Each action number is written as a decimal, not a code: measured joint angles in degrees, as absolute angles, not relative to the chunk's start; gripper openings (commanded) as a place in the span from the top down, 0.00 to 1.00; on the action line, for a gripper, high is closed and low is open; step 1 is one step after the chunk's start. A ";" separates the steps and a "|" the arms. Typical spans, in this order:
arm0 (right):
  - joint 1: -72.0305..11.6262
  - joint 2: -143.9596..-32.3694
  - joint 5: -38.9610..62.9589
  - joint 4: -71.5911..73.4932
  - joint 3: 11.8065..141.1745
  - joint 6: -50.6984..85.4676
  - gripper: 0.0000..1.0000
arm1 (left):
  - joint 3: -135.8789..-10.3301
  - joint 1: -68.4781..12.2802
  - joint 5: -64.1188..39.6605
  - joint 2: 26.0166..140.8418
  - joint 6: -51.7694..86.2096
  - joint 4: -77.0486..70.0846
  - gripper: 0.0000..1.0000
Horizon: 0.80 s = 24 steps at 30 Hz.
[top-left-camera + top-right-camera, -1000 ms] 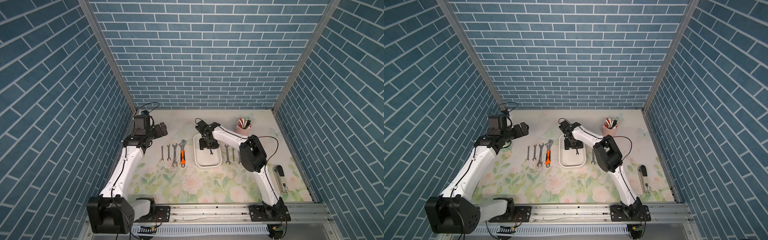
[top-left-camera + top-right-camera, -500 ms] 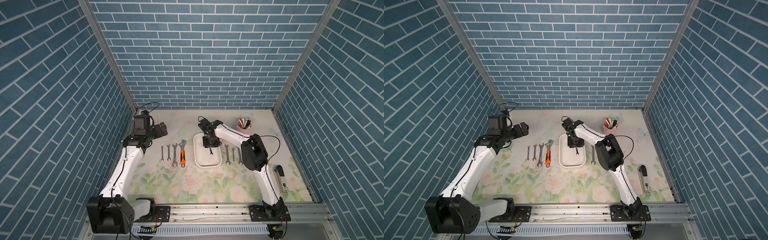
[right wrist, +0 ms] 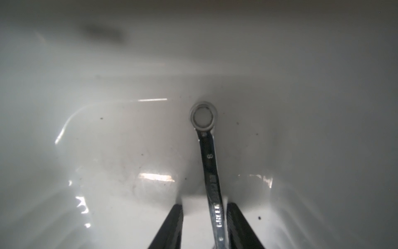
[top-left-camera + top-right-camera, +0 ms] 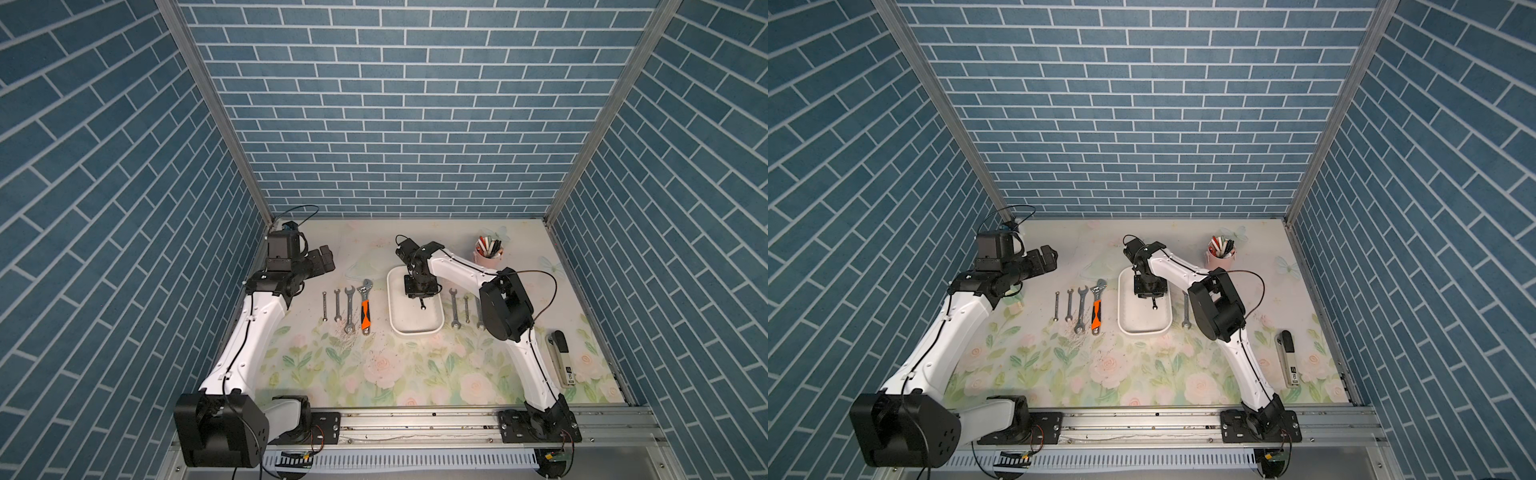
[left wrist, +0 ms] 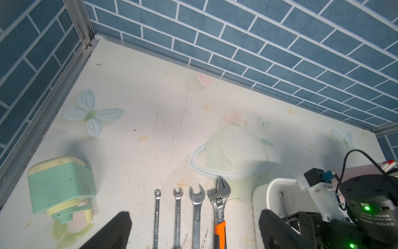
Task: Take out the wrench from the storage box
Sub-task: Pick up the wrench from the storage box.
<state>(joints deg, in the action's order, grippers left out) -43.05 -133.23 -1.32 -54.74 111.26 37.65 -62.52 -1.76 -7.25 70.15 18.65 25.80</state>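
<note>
White box [image 4: 415, 331] held one wrench [image 3: 210, 163], right fingers [image 3: 172, 226] straddling it, grip unclear; left fingers [image 5: 116, 232] gaped empty. Seven more wrenches [image 4: 349, 309] lay on the surface [image 4: 415, 374].

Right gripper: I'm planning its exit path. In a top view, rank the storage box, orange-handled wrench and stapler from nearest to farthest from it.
1. storage box: right gripper is inside it.
2. orange-handled wrench: on the box's left.
3. stapler: far right front.

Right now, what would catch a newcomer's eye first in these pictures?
The right gripper reaches into the white storage box at mid-table, its jaws on either side of a slim steel wrench. Left of the box, an orange-handled adjustable wrench stands out in a row of spanners.
</note>
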 measured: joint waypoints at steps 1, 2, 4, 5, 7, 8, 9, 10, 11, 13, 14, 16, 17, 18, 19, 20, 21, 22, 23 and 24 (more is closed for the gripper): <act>-43.03 -133.25 -1.26 -54.68 111.26 37.65 0.65 | -62.50 -1.72 -7.33 70.15 18.65 25.80 0.02; -42.94 -133.27 -1.19 -54.65 111.26 37.60 0.66 | -62.43 -1.67 -7.40 70.15 18.65 25.78 0.02; -42.78 -133.29 -1.17 -54.63 111.28 37.47 0.69 | -62.39 -1.63 -7.46 70.15 18.65 25.78 0.02; -42.78 -133.29 -1.15 -54.63 111.28 37.47 0.71 | -62.37 -1.61 -7.57 70.15 18.65 25.80 0.02; -42.76 -133.32 -1.13 -54.65 111.28 37.39 0.75 | -62.37 -1.56 -7.66 70.15 18.65 25.78 0.02; -42.70 -133.34 -1.08 -54.65 111.28 37.34 0.77 | -62.37 -1.50 -7.70 70.15 18.65 25.80 0.02; -42.68 -133.40 -1.08 -54.70 111.39 37.23 0.79 | -62.35 -1.48 -7.75 70.15 18.65 25.78 0.02; -42.68 -133.56 -1.04 -54.83 111.66 37.28 0.80 | -62.35 -1.41 -7.77 70.15 18.65 25.78 0.02; -42.68 -133.73 -1.02 -54.92 111.92 37.26 0.83 | -62.35 -1.39 -7.79 70.15 18.65 25.78 0.02; -42.61 -133.91 -1.04 -55.07 112.16 37.21 0.87 | -62.33 -1.34 -7.81 70.15 18.65 25.78 0.02; -42.57 -133.93 -0.97 -55.16 112.22 37.23 0.87 | -62.33 -1.34 -7.84 70.15 18.65 25.78 0.02; -42.44 -133.97 -0.82 -55.37 112.44 37.23 0.88 | -62.33 -1.34 -7.86 70.15 18.65 25.78 0.02; -42.41 -134.04 -0.80 -55.48 112.53 37.23 0.89 | -62.33 -1.30 -7.92 70.15 18.65 25.78 0.02; -42.41 -134.06 -0.82 -55.53 112.57 37.23 0.90 | -62.33 -1.23 -7.97 70.15 18.65 25.78 0.02; -42.41 -134.06 -0.80 -55.55 112.57 37.23 0.90 | -62.33 -1.17 -8.03 70.15 18.65 25.78 0.02; -42.35 -134.06 -0.82 -55.57 112.62 37.23 0.90 | -62.33 -1.10 -8.05 70.15 18.65 25.78 0.02; -42.35 -134.06 -0.82 -55.66 112.66 37.23 0.91 | -62.33 -1.04 -8.08 70.15 18.65 25.78 0.02; -42.35 -134.06 -0.82 -55.70 112.68 37.23 0.91 | -62.33 -1.02 -8.08 70.15 18.65 25.78 0.02; -42.35 -134.06 -0.84 -55.79 112.73 37.23 0.91 | -62.33 -0.99 -8.12 70.15 18.65 25.78 0.02; -42.35 -134.06 -0.84 -55.83 112.77 37.23 0.91 | -62.33 -0.97 -8.21 70.15 18.65 25.78 0.02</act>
<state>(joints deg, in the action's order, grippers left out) -42.35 -134.06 -0.84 -55.83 112.77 37.23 -62.33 -0.97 -8.21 70.15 18.65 25.78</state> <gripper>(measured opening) 0.118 0.980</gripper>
